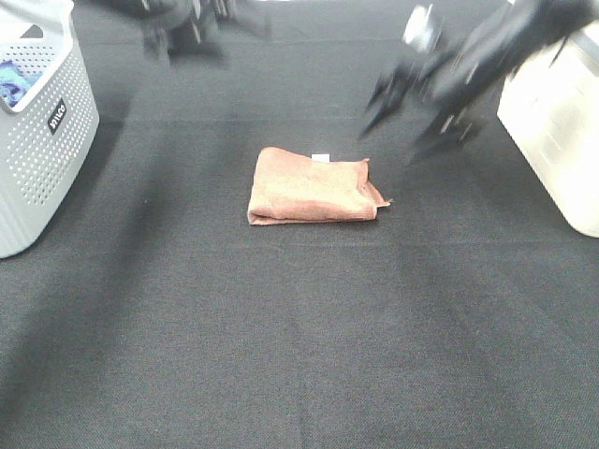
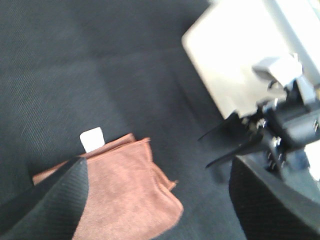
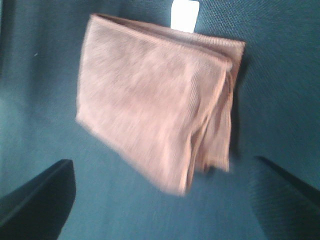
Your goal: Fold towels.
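The exterior high view is taken from above and in front, angled down over the whole table point(image 1: 281, 355). The left wrist view is aimed obliquely across the table, with the right arm point(image 2: 290, 125) included. The right wrist view is directed steeply down at close range. The towel point(image 1: 314, 187) point(image 2: 130, 195) point(image 3: 155, 115) is shared by all three views.

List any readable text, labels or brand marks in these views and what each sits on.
Small dark label on the grey perforated basket: white lettering, small and tilted, reading 'WILKO'.
White tag on the folded towel: no print can be made out in any view.
White bin on the right: no text visible.
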`<state>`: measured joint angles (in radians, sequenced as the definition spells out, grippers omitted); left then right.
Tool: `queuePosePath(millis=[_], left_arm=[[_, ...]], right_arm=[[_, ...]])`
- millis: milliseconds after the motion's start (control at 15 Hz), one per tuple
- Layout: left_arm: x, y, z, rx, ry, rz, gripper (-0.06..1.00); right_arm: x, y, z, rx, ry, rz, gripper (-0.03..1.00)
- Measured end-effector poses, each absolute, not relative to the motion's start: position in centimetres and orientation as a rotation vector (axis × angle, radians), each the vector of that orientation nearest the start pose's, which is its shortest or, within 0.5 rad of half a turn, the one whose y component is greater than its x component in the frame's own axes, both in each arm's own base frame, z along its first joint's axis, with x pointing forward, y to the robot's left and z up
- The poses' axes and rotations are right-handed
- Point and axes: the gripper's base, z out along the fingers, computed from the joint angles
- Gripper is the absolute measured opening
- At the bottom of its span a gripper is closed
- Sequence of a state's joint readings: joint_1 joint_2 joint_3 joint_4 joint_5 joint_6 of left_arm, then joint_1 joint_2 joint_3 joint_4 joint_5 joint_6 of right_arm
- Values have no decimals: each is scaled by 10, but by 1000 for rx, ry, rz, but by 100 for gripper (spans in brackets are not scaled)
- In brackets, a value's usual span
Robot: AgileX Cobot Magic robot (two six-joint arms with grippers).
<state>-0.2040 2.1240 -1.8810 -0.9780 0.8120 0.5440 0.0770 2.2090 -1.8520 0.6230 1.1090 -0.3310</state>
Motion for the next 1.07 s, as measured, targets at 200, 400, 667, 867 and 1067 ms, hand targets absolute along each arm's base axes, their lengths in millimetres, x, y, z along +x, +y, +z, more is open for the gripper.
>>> queuePosePath(millis=[200, 400, 667, 867, 1067], left_arm=[[437, -137, 335, 418, 2260, -756, 74], [389, -109, 389, 454, 2350, -438, 74], [349, -94, 421, 459, 2421, -214, 74], [297, -75, 435, 418, 2430, -66, 74], [219, -55, 412, 400, 2494, -63, 74]], right_arm=[[440, 76, 261, -226, 2787, 687, 87], [409, 87, 320, -299, 2721, 412, 87], [362, 105, 358, -369, 2663, 251, 87], [294, 104, 371, -403, 2668, 244, 87], [222, 80, 361, -397, 2692, 239, 87]])
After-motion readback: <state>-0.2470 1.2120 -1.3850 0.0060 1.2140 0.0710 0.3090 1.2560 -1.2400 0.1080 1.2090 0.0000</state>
